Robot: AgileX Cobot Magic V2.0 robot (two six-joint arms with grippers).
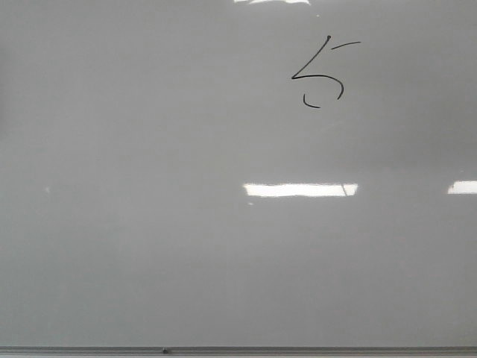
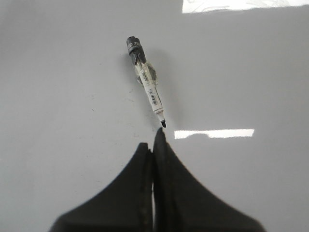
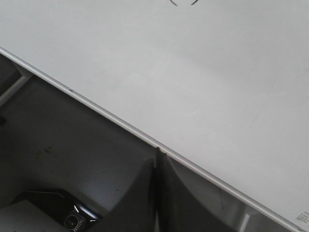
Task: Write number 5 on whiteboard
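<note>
Number 5 point(image 1: 322, 74), thin black, on whiteboard point(image 1: 149, 224)

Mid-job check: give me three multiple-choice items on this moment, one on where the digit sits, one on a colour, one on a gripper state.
1. In the front view, the number 5 sits on the whiteboard:
A upper right
B lower left
C centre

2. The digit's line is:
A red
B black
C blue

3. The left gripper is:
A wide open
B holding the marker
C shut, empty

Key: 1 A, strokes lie near the top right. 2 B, thin black line. 3 C, fingers meet while the marker lies beyond them on the board.
</note>
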